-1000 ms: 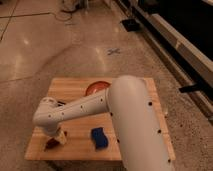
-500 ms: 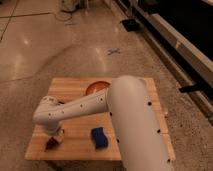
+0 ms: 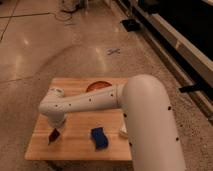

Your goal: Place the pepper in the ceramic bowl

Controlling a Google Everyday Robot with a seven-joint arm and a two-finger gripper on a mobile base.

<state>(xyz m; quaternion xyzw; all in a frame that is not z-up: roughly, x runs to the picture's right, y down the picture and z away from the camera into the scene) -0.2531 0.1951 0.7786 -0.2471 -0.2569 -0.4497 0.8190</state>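
Gripper (image 3: 54, 131) low at the pepper (image 3: 52, 136), can't tell its grip.
I'd lift well clear before swinging over to the bowl (image 3: 98, 85).

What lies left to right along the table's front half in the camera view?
Gripper, low over the table's left front with the pepper at its tip → blue sponge → white arm. The ceramic bowl lies farther back in line with the sponge, so unordered.
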